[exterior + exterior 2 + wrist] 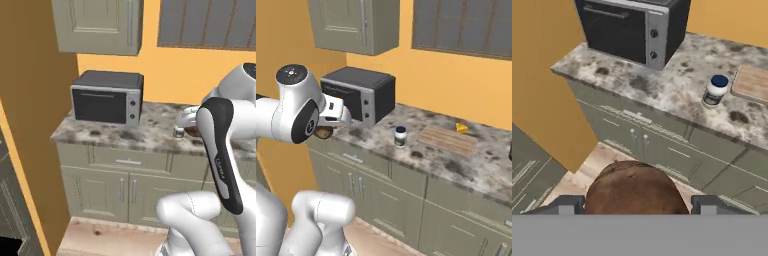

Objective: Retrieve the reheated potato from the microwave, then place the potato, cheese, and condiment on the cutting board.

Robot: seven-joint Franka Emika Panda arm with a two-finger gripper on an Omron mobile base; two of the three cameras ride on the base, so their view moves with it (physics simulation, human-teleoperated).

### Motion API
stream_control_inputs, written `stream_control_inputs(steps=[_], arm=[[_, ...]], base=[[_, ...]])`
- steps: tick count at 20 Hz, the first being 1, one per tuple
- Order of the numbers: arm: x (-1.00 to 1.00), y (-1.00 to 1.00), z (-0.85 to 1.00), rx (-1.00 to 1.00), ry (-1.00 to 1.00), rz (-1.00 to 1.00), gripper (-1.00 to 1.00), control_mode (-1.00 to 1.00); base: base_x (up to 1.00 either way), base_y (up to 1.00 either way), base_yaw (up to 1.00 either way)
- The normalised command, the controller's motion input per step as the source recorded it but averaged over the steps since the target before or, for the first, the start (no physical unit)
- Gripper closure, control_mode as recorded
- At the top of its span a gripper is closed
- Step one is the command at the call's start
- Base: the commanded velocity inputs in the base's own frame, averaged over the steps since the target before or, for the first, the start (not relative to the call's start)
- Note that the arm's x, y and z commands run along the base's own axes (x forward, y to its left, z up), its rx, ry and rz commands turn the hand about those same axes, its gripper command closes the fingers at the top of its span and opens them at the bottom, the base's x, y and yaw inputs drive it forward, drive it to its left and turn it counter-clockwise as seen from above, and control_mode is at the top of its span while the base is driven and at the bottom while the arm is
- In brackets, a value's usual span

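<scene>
- The gripper (634,204) hangs in front of the cabinets, jaws clenched on the brown potato (633,190)
- The blue-lidded condiment (400,136) stands on the marbled tabletop (471,167), near the cutting board (447,140)
- The cheese (461,128) lies just beyond the board
- A grey toaster oven (107,97) sits at the left end

We see a home kitchen: a speckled stone counter (456,160) over grey-green cabinets (120,190), a toaster oven (106,97), a wall cupboard (97,25) and orange walls.
</scene>
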Motion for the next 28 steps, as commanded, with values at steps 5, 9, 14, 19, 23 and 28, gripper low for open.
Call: stream_control_inputs(steps=[5, 9, 14, 19, 23, 28], arm=[[0.0, 0.0, 0.0, 0.0, 0.0, 0.0, 1.0, 1.0], [0.0, 0.0, 0.0, 0.0, 0.0, 0.0, 1.0, 1.0], [0.0, 0.0, 0.0, 0.0, 0.0, 0.0, 1.0, 1.0], [0.0, 0.0, 0.0, 0.0, 0.0, 0.0, 1.0, 1.0], [0.0, 0.0, 0.0, 0.0, 0.0, 0.0, 1.0, 1.0], [0.0, 0.0, 0.0, 0.0, 0.0, 0.0, 1.0, 1.0]], base=[[-0.01, -0.42, -0.7], [0.43, -0.45, -0.31], [0.76, -0.24, -0.16], [0.75, -0.25, -0.13], [0.69, -0.42, -0.15], [0.63, -0.4, -0.13]])
